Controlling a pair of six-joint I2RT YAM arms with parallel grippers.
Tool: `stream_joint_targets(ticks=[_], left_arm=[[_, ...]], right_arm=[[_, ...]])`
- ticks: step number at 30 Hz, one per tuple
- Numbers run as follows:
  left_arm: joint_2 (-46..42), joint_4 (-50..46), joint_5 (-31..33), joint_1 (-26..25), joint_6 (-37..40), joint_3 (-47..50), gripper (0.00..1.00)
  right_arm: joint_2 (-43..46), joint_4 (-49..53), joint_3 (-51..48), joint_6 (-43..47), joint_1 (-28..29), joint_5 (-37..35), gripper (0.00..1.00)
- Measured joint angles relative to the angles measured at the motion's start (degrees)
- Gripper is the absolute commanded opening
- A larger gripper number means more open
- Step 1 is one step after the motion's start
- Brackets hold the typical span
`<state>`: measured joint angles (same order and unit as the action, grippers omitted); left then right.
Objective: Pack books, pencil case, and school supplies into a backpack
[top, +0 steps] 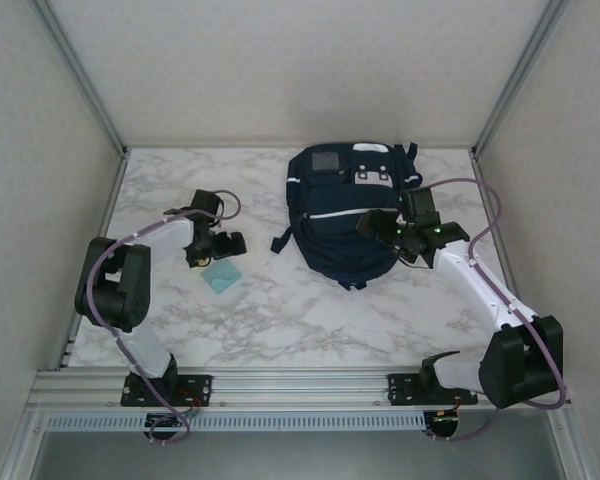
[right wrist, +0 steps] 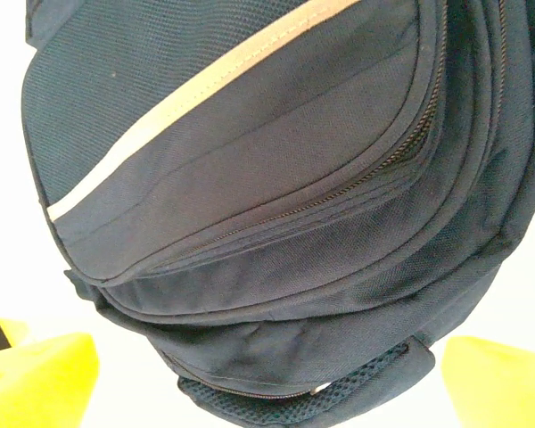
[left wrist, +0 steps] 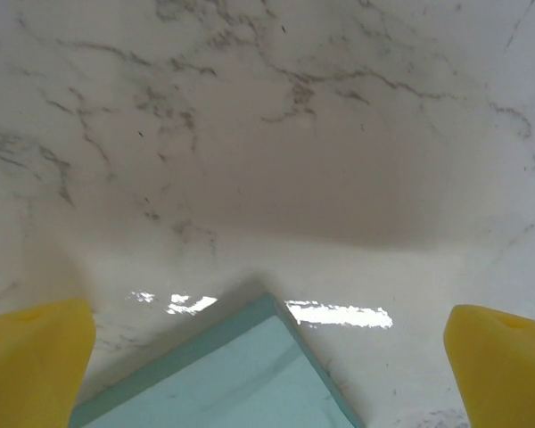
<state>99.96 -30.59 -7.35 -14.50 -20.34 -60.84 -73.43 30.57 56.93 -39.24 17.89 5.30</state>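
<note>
The navy-blue backpack (top: 340, 205) with white trim lies flat at the back centre of the marble table, its zips closed in the right wrist view (right wrist: 267, 178). My right gripper (top: 388, 238) hovers over its near right end, open, with the yellow fingertips (right wrist: 36, 379) standing either side of the bag's mesh-padded end and nothing between them. A light-blue square pad (top: 221, 276) lies left of the backpack. My left gripper (top: 218, 250) hangs just above it, open, its yellow fingertips (left wrist: 31, 366) wide apart with a corner of the pad (left wrist: 223, 374) between them. The books and pencil case are out of view.
A dark strap (top: 280, 243) trails from the backpack's left side onto the table (top: 310, 310). Grey walls and metal posts close in the back and sides. The arm bases sit on a rail (top: 300, 385) at the near edge.
</note>
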Motion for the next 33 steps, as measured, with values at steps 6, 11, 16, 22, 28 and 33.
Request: stream_joint_targets(ticks=[6, 11, 16, 22, 28, 33], left_arm=[[-0.02, -3.5, -2.03, -0.68, 0.17, 0.22, 1.0], [-2.23, -9.01, -0.55, -3.43, -1.81, 0.22, 1.0], [-4.63, -12.17, 0.83, -9.25, -4.35, 0.24, 1.0], [-2.23, -13.4, 3.45, -11.21, -5.88, 1.66, 1.0], [-2.03, -16.83, 7.85, -11.21, -5.44, -1.29, 1.0], [-2.03, -19.65, 12.35, -11.21, -2.05, -5.75, 1.0]], right_arm=[[0.26, -1.2, 0.0, -0.17, 0.0, -0.35, 0.99], [0.26, -1.25, 0.0, -0.39, 0.0, -0.46, 0.99], [0.26, -1.62, 0.0, -0.59, 0.0, -0.81, 0.99], [0.26, -2.05, 0.0, -0.61, 0.0, -0.83, 0.99], [0.7, -2.03, 0.0, -0.61, 0.0, -1.25, 0.99], [0.9, -2.4, -0.11, -1.29, 0.0, -1.22, 0.99]])
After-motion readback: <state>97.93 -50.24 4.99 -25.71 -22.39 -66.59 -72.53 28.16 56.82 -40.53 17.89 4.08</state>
